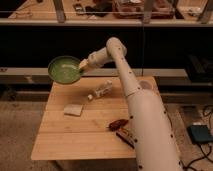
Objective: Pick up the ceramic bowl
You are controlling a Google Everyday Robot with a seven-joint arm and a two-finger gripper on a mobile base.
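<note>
The ceramic bowl (64, 69) is round and shallow, glossy green inside with a darker rim. It hangs in the air above the far left corner of the wooden table (80, 132), tilted toward the camera. My gripper (83, 65) is shut on the bowl's right rim and holds it up. The white arm reaches from the lower right, up and over the table to the bowl.
On the table lie a small clear bottle (101, 91) on its side, a pale sponge (73, 109), a dark red item (116, 124) and a dark bar (124, 136). A small pale cup (146, 85) stands at the far right, partly behind the arm. A dark shelf runs behind.
</note>
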